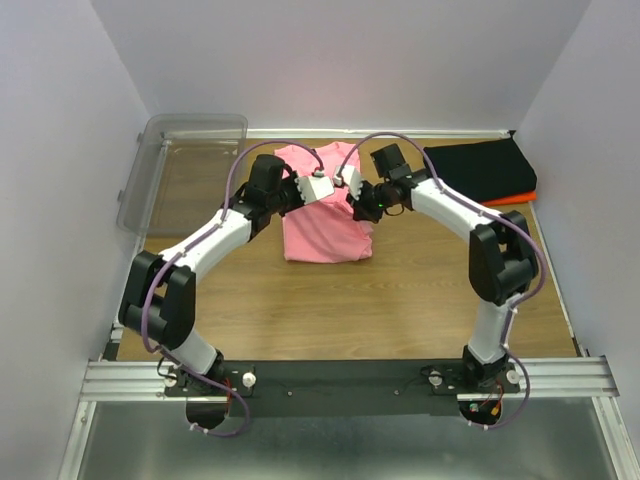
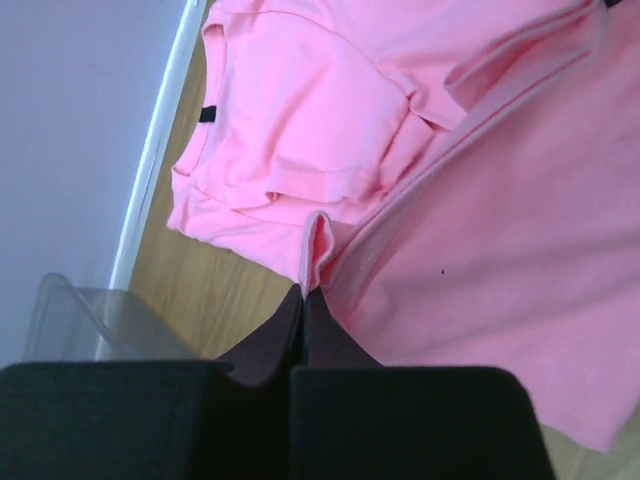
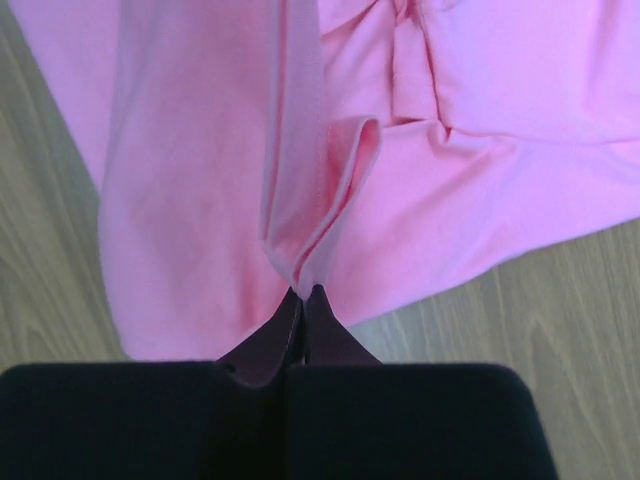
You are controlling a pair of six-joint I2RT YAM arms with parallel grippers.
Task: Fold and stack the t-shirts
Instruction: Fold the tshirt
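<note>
The pink t-shirt (image 1: 326,225) lies partly folded at the middle back of the table. My left gripper (image 1: 318,186) is shut on a fold of its edge, seen in the left wrist view (image 2: 303,290), with the collar and small dark neck label (image 2: 207,113) beyond. My right gripper (image 1: 350,183) is shut on another pinched fold of the pink t-shirt (image 3: 200,150), seen in the right wrist view (image 3: 305,290). Both grippers hold the cloth a little above the table, close together. A folded black t-shirt (image 1: 482,168) lies on an orange one (image 1: 514,198) at the back right.
A clear plastic bin (image 1: 185,170) stands at the back left, its corner in the left wrist view (image 2: 90,315). The wooden table (image 1: 340,310) is bounded by white walls at the back and sides.
</note>
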